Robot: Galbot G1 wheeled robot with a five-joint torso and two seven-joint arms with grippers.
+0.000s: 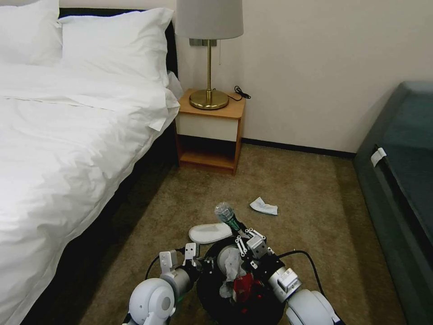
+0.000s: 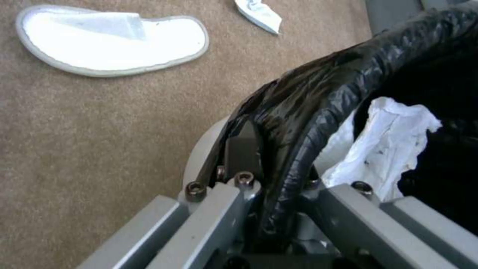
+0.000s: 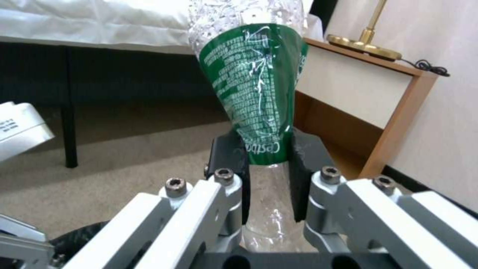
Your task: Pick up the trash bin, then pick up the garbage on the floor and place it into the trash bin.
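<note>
The trash bin, black and lined with a dark bag, hangs low in front of me, and my left gripper is shut on its rim. Inside lie crumpled white tissue and a red packet. My right gripper is shut on a crushed clear plastic bottle with a green label, held over the bin's far edge and pointing away from me. A white slipper lies on the carpet just beyond the bin, also seen as the slipper from the left wrist. A white tissue lies farther out.
A bed with white sheets fills the left side. A wooden nightstand with a brass lamp stands against the far wall. A dark green sofa runs along the right. Brown carpet lies open between them.
</note>
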